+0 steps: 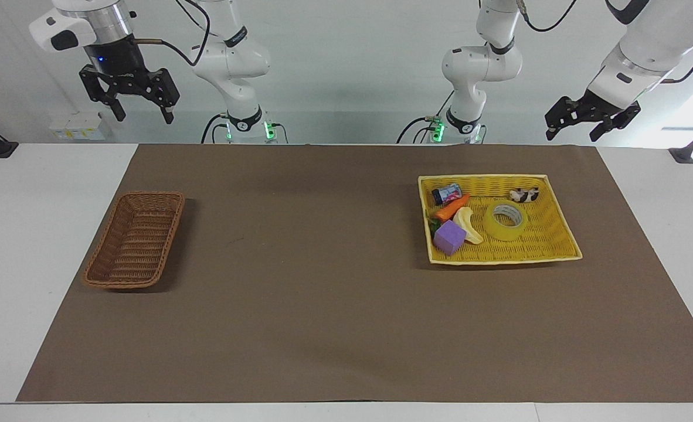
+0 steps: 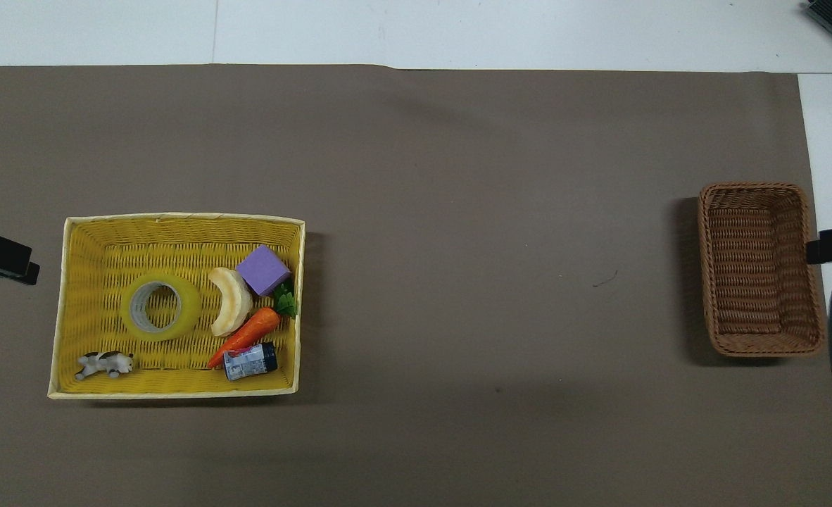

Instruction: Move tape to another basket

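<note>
The yellow tape roll (image 1: 502, 232) lies flat in the flat yellow tray basket (image 1: 564, 225), toward the left arm's end of the table; it also shows in the overhead view (image 2: 192, 315). The brown wicker basket (image 1: 135, 240) stands empty toward the right arm's end, also seen in the overhead view (image 2: 759, 267). My left gripper (image 1: 570, 136) is open and empty, raised over the mat's short edge at the left arm's end, apart from the tray. My right gripper (image 1: 144, 117) is open and empty, held high over the table edge by the wicker basket.
In the tray (image 2: 177, 218) beside the tape lie a pale banana (image 2: 231, 301), a purple cube (image 2: 262, 270), a carrot (image 2: 247, 336), a small can (image 2: 249, 361) and a toy cow (image 2: 104, 365). A brown mat (image 2: 458, 246) covers the table.
</note>
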Action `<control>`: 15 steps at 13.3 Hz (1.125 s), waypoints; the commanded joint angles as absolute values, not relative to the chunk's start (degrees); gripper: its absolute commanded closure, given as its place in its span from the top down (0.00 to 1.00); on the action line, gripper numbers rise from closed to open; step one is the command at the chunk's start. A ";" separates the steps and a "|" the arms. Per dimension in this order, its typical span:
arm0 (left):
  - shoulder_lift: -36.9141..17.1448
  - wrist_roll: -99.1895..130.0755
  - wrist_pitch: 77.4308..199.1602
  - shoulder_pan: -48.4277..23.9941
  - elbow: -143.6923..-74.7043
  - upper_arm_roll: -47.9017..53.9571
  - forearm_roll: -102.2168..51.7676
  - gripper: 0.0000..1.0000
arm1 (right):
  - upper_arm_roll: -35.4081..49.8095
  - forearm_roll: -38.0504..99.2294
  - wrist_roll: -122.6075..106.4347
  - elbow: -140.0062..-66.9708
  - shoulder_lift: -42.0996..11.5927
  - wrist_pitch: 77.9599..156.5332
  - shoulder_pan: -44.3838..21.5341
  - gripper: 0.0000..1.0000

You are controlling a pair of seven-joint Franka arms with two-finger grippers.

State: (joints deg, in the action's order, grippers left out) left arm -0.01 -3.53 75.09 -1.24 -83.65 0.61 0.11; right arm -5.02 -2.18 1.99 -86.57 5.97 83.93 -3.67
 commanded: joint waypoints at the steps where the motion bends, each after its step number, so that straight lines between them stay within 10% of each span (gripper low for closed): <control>1: 0.79 -3.34 74.53 -1.93 -84.11 0.61 0.53 1.00 | -5.01 -1.23 0.62 -85.96 5.89 83.14 -3.16 1.00; 15: 0.79 -3.08 74.88 -0.09 -84.11 0.18 0.62 1.00 | -4.92 -1.23 0.62 -85.96 5.89 83.14 -3.16 1.00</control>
